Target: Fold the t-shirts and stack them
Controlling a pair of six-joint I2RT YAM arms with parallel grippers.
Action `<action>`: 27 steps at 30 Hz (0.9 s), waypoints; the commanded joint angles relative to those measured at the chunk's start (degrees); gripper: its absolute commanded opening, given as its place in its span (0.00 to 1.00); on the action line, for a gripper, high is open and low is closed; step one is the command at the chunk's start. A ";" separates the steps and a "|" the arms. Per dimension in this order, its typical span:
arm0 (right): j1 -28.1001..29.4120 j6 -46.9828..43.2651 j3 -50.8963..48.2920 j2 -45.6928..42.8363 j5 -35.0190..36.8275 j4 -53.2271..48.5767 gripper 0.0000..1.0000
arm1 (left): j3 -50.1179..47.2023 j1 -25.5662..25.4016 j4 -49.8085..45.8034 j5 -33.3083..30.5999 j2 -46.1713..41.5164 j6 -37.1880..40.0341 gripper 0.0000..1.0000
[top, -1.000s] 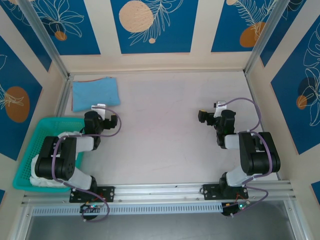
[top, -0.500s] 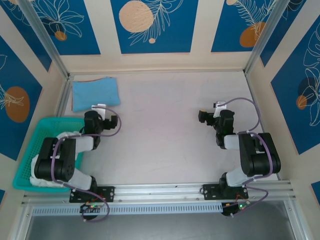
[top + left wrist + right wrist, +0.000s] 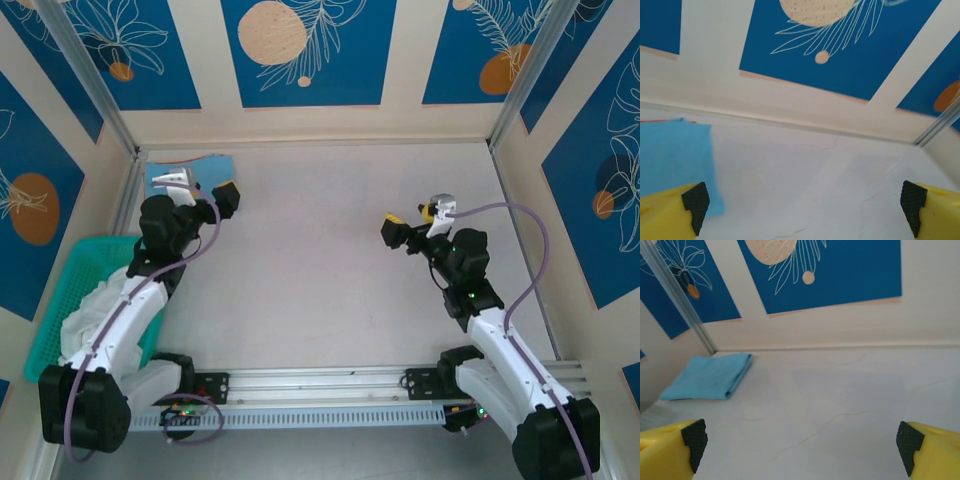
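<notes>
A folded light-blue t-shirt (image 3: 212,166) lies in the back left corner of the table, partly covered by my left gripper (image 3: 200,188), which hangs open over its near edge. In the left wrist view the blue shirt (image 3: 670,155) sits at the left, beside the left fingertip, and nothing is between the jaws of the gripper (image 3: 805,205). A crumpled white t-shirt (image 3: 92,308) fills the teal basket (image 3: 58,285) at the left edge. My right gripper (image 3: 413,220) is open above the bare table right of centre. Its wrist view shows the blue shirt (image 3: 710,375) far off to the left of the gripper (image 3: 802,445).
The table (image 3: 320,260) is pale with thin cracks. Blue-and-cream patterned walls (image 3: 300,50) close it in at the back and sides, with metal posts in the corners. A metal rail (image 3: 320,385) runs along the near edge with both arm bases on it.
Both arms have unfolded from their tucked pose. The left gripper swung back over the blue shirt. The right gripper moved slightly left and forward.
</notes>
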 commanded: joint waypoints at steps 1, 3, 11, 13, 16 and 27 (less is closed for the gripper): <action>-0.09 17.53 -0.10 -1.40 2.16 -8.82 0.99 | 0.54 0.36 -5.98 3.22 0.66 -10.79 1.00; -1.64 21.01 -0.87 -2.23 2.93 -12.03 0.99 | 4.55 0.32 -13.70 0.38 3.28 -11.48 1.00; -1.71 22.40 0.20 7.33 -0.59 -11.38 0.99 | 29.33 0.37 -47.33 -2.56 29.31 -11.32 1.00; -0.17 21.13 2.37 11.69 -2.32 -12.22 1.00 | 31.05 0.35 -48.99 -3.06 33.07 -12.32 1.00; 4.10 18.40 5.73 17.60 -2.33 -13.22 0.96 | 34.54 0.32 -51.67 -5.39 38.46 -13.66 1.00; 9.80 15.59 14.36 29.60 -5.26 -18.39 0.89 | 46.12 -0.83 -55.51 -6.83 50.30 -16.67 0.96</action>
